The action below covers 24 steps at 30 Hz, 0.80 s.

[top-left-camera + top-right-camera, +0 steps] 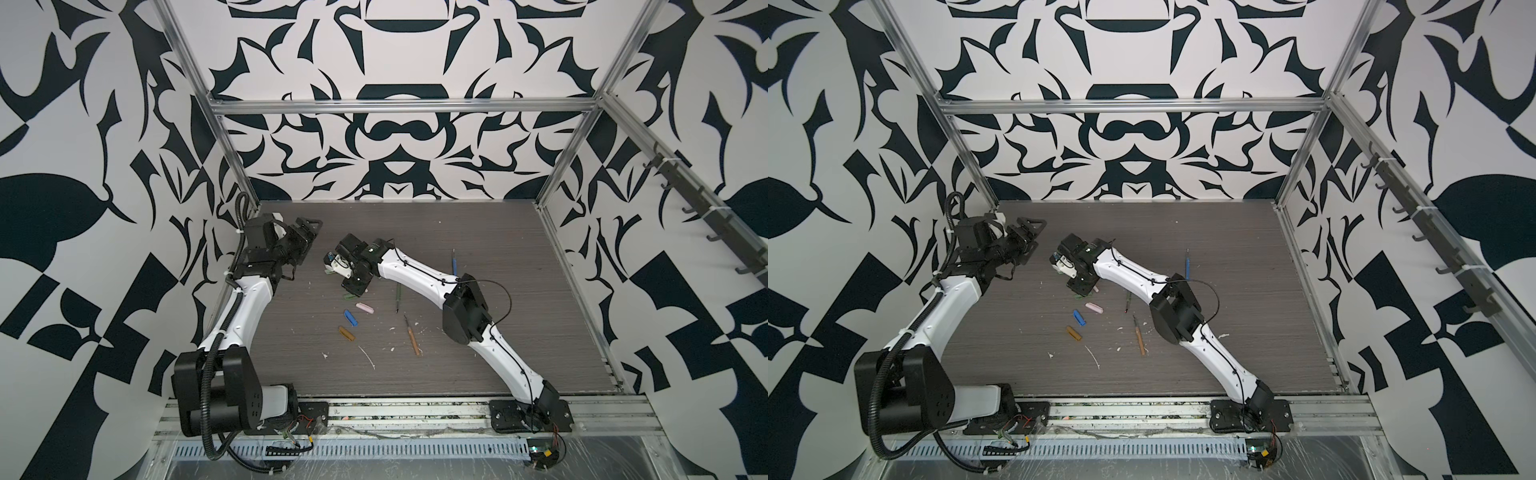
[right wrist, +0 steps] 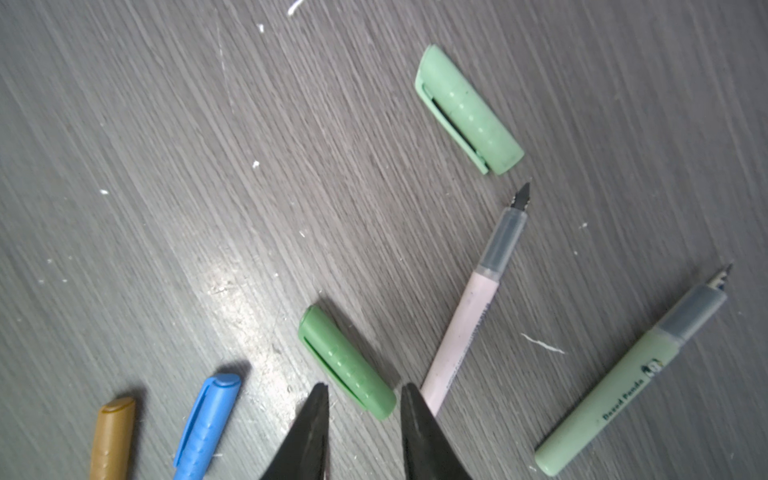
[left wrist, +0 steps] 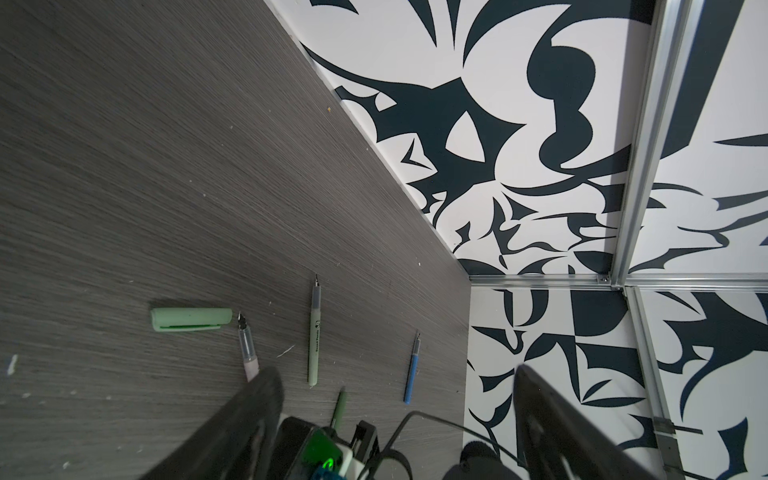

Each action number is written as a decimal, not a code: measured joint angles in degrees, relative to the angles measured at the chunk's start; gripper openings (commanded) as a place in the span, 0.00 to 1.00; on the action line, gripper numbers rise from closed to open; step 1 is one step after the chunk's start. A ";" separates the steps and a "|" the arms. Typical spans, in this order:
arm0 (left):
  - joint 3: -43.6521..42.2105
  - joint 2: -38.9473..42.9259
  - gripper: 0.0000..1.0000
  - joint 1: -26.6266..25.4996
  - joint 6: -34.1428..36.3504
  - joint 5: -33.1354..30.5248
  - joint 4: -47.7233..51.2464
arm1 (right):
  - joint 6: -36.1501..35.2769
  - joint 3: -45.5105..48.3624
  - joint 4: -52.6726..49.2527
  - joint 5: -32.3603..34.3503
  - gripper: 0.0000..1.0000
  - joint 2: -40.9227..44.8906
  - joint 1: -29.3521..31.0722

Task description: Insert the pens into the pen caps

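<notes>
In the right wrist view my right gripper [image 2: 365, 392] is only partly open, its two dark fingertips standing either side of one end of the dark green cap [image 2: 347, 361], which lies on the table. Beside it lie the pink pen [image 2: 469, 320], pale green pen [image 2: 623, 382], pale green cap [image 2: 469, 110], blue cap [image 2: 208, 424] and orange-brown cap [image 2: 112, 440]. A top view shows the pink cap [image 1: 365, 308], dark green pen [image 1: 398, 296], blue pen [image 1: 454, 262] and orange-brown pen [image 1: 412, 334]. My left gripper [image 1: 309, 228] is open and empty, raised at the back left.
White flecks and a long scuff [image 1: 368, 357] mark the dark wood-grain table [image 1: 498, 332]. Patterned walls and aluminium frame posts [image 1: 557, 178] close in the back and sides. My right arm's elbow [image 1: 465, 307] hangs over the table's right middle.
</notes>
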<state>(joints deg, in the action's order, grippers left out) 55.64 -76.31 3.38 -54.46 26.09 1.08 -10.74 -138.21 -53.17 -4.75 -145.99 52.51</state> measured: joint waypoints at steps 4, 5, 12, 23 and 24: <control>0.00 -0.04 0.89 0.00 0.00 0.17 0.00 | -0.96 -0.48 -0.24 -0.31 0.32 -1.38 -0.02; 0.00 -0.04 0.89 0.00 0.00 0.22 0.00 | -1.16 -0.50 -0.31 -0.48 0.32 -1.81 -0.02; 0.00 -0.04 0.89 0.00 0.00 0.35 -0.02 | -1.46 -0.50 -1.09 -1.70 0.29 -3.41 -0.02; 0.00 -0.04 0.89 0.00 0.00 0.39 -0.02 | 0.96 -0.39 -0.57 -2.36 0.16 -3.43 -0.02; 0.00 -0.04 0.89 0.00 0.00 0.39 -0.02 | 1.46 -0.26 -0.26 -2.36 0.16 -3.41 -0.02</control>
<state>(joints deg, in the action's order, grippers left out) 55.64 -76.36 3.38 -54.46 26.48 1.06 -9.28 -138.47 -53.43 -7.11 -149.40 52.49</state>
